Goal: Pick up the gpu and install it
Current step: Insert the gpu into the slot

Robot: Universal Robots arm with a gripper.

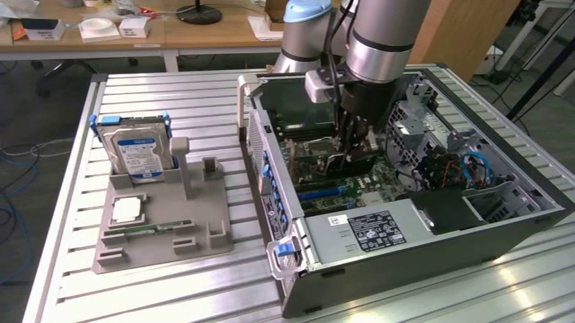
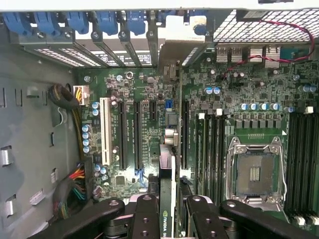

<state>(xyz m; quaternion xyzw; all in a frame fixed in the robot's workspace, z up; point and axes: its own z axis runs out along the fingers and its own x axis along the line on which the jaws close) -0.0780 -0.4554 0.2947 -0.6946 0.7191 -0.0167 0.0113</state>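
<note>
Hand (image 2: 172, 204) grips the gpu (image 2: 167, 172) by its thin edge, just above the motherboard (image 2: 239, 89); best to line it straight over one long slot and push down gently.

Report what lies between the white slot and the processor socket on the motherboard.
In the wrist view: long black expansion slots, the gpu held edge-on in the claw, then the black memory slots beside the socket.

gpu (image 2: 167, 177) edge-on, partly hidden between tool (image 2: 172, 204) fingers, arm (image 1: 382, 33) cropped by exterior view's edge
</note>
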